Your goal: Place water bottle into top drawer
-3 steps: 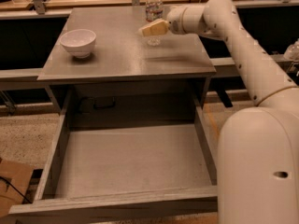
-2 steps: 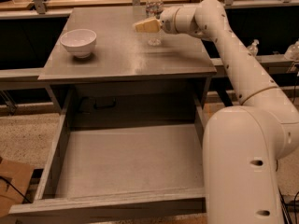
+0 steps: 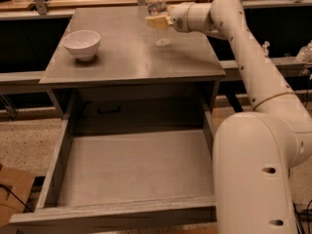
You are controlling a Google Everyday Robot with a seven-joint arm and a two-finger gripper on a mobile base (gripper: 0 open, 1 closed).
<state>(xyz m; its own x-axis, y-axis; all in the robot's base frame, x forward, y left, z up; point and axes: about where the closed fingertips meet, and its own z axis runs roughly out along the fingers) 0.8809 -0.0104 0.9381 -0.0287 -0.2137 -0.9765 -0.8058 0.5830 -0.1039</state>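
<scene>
The water bottle (image 3: 158, 11) leans to the left at the back of the grey cabinet top (image 3: 131, 57); it is clear, with a white cap. My gripper (image 3: 158, 22) reaches in from the right and sits at the bottle's middle, below its label band. The bottle's base rests on the top. The top drawer (image 3: 136, 172) is pulled fully out below the front edge and nothing lies on its flat grey bottom.
A white bowl (image 3: 81, 44) stands on the left of the cabinet top. My white arm (image 3: 253, 72) runs down the right side, past the drawer's right wall. A small clear bottle (image 3: 265, 48) stands on a shelf at the right. Cardboard (image 3: 12, 191) lies on the floor at the lower left.
My gripper has moved left along the back of the cabinet top and now sits at the bottle's middle. The bottle has tipped to the left; the bowl and the drawer have not moved.
</scene>
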